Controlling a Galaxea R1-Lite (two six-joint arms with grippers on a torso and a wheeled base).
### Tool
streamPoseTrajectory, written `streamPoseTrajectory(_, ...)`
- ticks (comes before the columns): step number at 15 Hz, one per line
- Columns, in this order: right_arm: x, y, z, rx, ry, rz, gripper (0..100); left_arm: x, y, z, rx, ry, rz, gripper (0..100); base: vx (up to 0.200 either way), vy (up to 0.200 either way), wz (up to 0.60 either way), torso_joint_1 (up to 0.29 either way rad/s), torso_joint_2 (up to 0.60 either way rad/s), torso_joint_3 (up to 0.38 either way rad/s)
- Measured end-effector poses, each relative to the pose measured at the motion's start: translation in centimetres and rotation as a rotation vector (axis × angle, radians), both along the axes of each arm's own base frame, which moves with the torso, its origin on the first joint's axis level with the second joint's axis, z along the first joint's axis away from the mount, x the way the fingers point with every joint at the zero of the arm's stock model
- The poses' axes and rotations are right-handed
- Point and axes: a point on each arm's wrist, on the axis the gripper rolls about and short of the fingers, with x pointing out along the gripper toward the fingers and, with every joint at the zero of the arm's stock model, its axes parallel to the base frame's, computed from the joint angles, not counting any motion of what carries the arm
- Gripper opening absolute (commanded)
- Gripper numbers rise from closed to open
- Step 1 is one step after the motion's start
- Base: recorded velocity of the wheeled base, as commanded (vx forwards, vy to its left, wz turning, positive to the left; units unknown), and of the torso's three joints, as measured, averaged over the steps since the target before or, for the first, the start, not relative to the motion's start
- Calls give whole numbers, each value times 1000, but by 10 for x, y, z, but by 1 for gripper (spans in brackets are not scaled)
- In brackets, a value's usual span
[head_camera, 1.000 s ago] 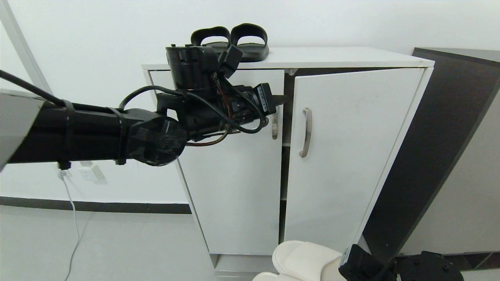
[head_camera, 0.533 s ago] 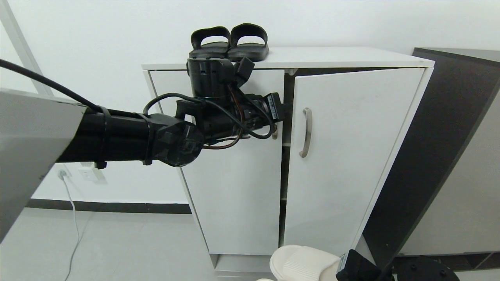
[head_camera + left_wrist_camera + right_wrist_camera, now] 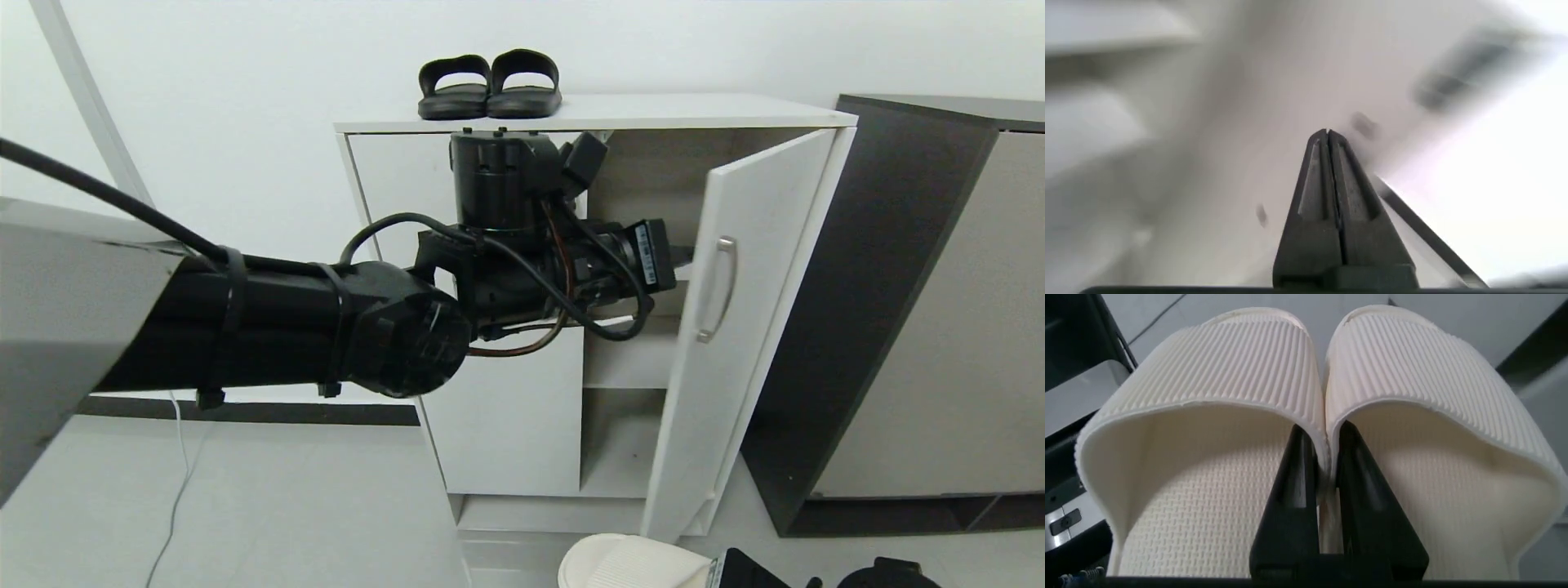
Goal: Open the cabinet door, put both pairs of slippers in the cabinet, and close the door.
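Right hand (image 3: 1327,439) pinches the ribbed cream slippers (image 3: 1208,392) together by their inner strap edges; left hand (image 3: 1328,143) closed, empty.

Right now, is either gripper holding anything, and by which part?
The right gripper holds the cream slippers, one finger inside each, pinching their touching inner walls together. The left gripper is shut on nothing.

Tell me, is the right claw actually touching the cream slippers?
Touching. The right wrist view shows the right gripper pinching the adjoining inner walls of the cream slippers between its fingers.
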Motion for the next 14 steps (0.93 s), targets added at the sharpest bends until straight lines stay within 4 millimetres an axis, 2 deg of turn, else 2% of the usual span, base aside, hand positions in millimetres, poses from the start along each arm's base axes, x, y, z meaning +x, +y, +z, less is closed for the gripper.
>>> streamPoseTrajectory(2,-1,0,0,-1,1,4,0,-19,-9,4,-12,-16,-47,0,0,0,0,0,0,0)
streamPoseTrajectory(3,-1,0,0,-1,1,5,0,-22,-10,5,-13,-19,-53,0,0,0,0,0,0,0)
streamPoseTrajectory(6,8,2,4,23,-23,-46,0,-11,6,6,-9,-19,-3,0,0,0,0,0,0,0)
streamPoseTrajectory(8,30,3,12,56,-67,-172,0,-1,30,15,-12,-45,65,0,0,0,0,0,0,0)
streamPoseTrajectory(10,60,6,21,104,-111,-343,0,-2,56,24,27,-76,192,0,0,0,0,0,0,0)
streamPoseTrajectory(14,118,16,26,130,-205,-720,0,-28,104,30,208,-132,682,0,0,0,0,0,0,0)
